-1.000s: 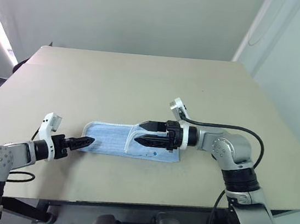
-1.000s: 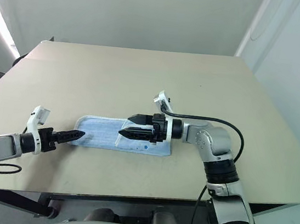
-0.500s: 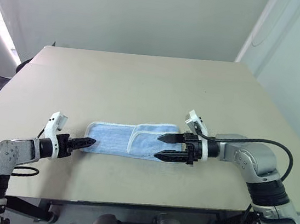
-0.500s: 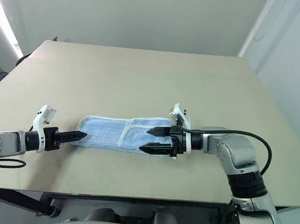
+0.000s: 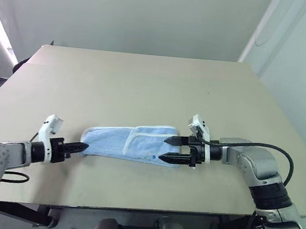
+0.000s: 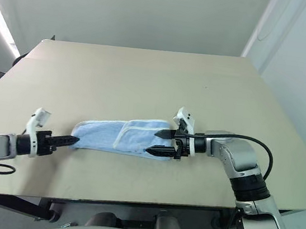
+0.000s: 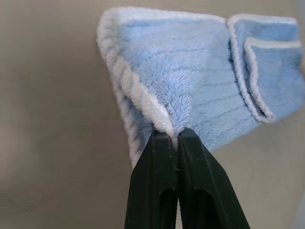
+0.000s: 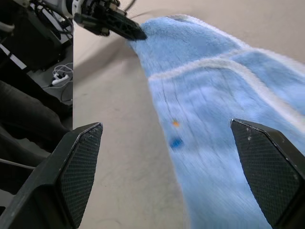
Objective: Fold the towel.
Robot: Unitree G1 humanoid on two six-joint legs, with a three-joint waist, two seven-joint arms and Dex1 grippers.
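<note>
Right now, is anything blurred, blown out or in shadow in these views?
Left eye view: bright glare at the upper left edge; the towel is evenly lit. Left wrist view: the towel edge at the left gripper is sharp, the table behind soft. Right wrist view: the right gripper fingers are crisp, the near cloth smeared.

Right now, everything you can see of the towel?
The towel is a small light blue terry cloth with white stitched edging, lying as a long strip on the tan table, its right part doubled over in a flap. A small dark print shows near its near edge. The left gripper is shut on its left end, bunching the edge between the fingers. The right gripper is open at the right end, one finger to either side, not gripping it.
</note>
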